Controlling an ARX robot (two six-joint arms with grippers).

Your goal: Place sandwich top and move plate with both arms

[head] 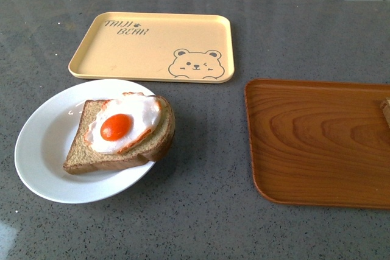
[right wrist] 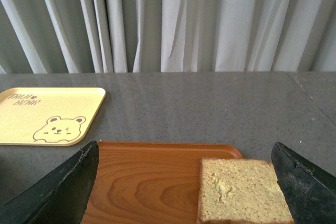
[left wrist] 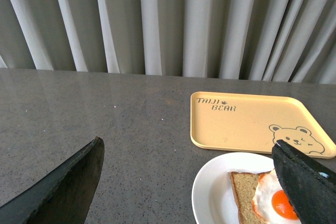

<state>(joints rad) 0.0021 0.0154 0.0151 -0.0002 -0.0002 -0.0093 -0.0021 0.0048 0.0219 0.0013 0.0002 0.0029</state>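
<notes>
The white plate (head: 36, 150) lies at the table's front left and carries a brown bread slice topped with a fried egg (head: 122, 127). The sandwich top (right wrist: 241, 192), a plain pale speckled slice, lies on the wooden tray (right wrist: 142, 182); in the front view only its corner (head: 386, 109) shows at the right edge. My right gripper (right wrist: 184, 182) hangs open above the tray, the slice lying between its fingers and nearer one of them. My left gripper (left wrist: 186, 182) is open over the table beside the plate (left wrist: 210, 192). One finger (left wrist: 304, 182) hides part of the egg. Neither arm appears in the front view.
A yellow bear-printed tray (head: 152, 47) sits behind the plate, also seen in the wrist views (left wrist: 252, 124) (right wrist: 47, 114). The brown wooden tray (head: 317, 141) fills the right side. Grey curtains hang behind the table's far edge.
</notes>
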